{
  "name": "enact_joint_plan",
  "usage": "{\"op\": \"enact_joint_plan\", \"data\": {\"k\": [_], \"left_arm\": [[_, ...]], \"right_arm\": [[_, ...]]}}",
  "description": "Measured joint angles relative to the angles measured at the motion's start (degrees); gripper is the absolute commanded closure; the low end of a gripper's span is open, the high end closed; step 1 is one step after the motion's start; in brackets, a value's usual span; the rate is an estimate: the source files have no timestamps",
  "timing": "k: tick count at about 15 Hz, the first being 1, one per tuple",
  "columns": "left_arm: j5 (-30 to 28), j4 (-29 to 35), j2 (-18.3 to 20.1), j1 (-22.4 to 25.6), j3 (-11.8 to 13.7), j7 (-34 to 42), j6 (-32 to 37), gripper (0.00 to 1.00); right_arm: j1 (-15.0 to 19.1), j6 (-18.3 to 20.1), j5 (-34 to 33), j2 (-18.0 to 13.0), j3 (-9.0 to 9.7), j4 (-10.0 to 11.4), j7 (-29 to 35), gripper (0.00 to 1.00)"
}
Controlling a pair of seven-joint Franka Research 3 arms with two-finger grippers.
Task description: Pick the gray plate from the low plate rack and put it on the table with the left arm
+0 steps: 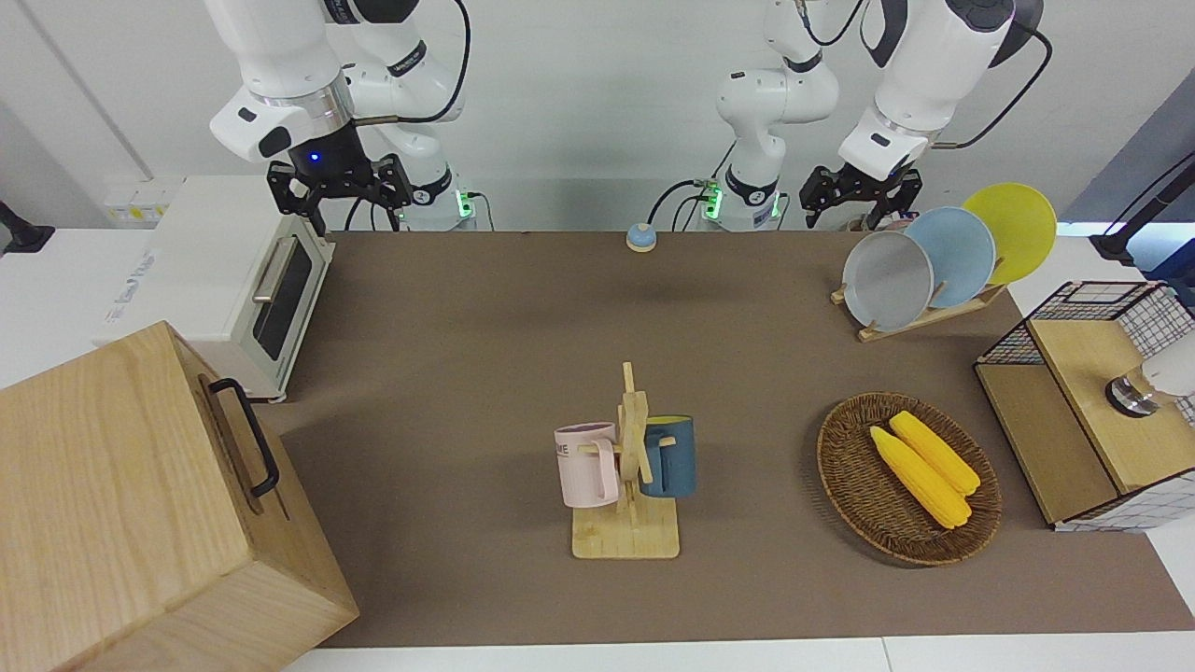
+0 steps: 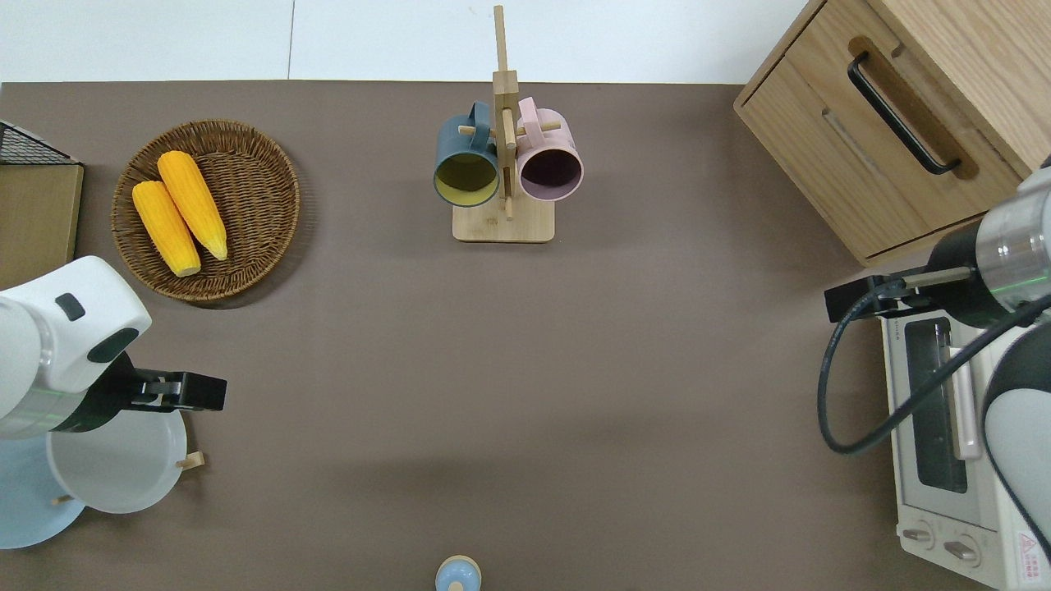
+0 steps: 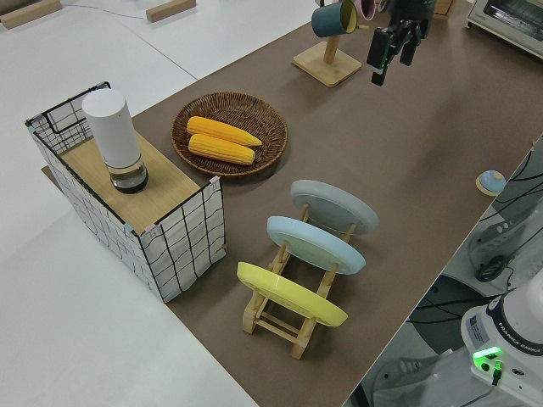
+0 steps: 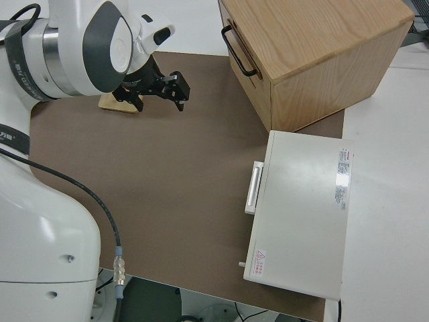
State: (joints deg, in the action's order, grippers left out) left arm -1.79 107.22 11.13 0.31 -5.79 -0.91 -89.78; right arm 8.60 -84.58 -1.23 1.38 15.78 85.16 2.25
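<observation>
The gray plate leans in the low plate rack, in the slot farthest from the robots. The rack stands on the table at the left arm's end. My left gripper hangs open in the air over the plate's upper rim, clear of it and holding nothing. The right gripper is parked and open.
A light-blue plate and a yellow plate share the rack. A wicker basket with corn, a mug stand, a wire crate, a wooden cabinet, a toaster oven and a small blue bell also stand on the table.
</observation>
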Motion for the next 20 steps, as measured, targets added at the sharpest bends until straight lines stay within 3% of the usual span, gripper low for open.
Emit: {"op": "enact_joint_plan", "data": {"k": [5, 9, 16, 20], "left_arm": [[0.41, 0.00, 0.17, 0.07, 0.20, 0.02, 0.50, 0.01], [5.51, -0.01, 0.30, 0.23, 2.16, 1.02, 0.50, 0.01], [9.53, 0.20, 0.41, 0.90, 15.65, 10.81, -1.41, 0.00], [9.93, 4.69, 0.32, 0.94, 17.56, 11.26, -5.61, 0.00]], "right_arm": [[0.00, 0.00, 0.00, 0.00, 0.00, 0.00, 0.00, 0.017], [0.00, 0.00, 0.00, 0.00, 0.00, 0.00, 0.00, 0.017], [0.00, 0.00, 0.00, 0.00, 0.00, 0.00, 0.00, 0.017], [0.00, 0.00, 0.00, 0.00, 0.00, 0.00, 0.00, 0.017]]}}
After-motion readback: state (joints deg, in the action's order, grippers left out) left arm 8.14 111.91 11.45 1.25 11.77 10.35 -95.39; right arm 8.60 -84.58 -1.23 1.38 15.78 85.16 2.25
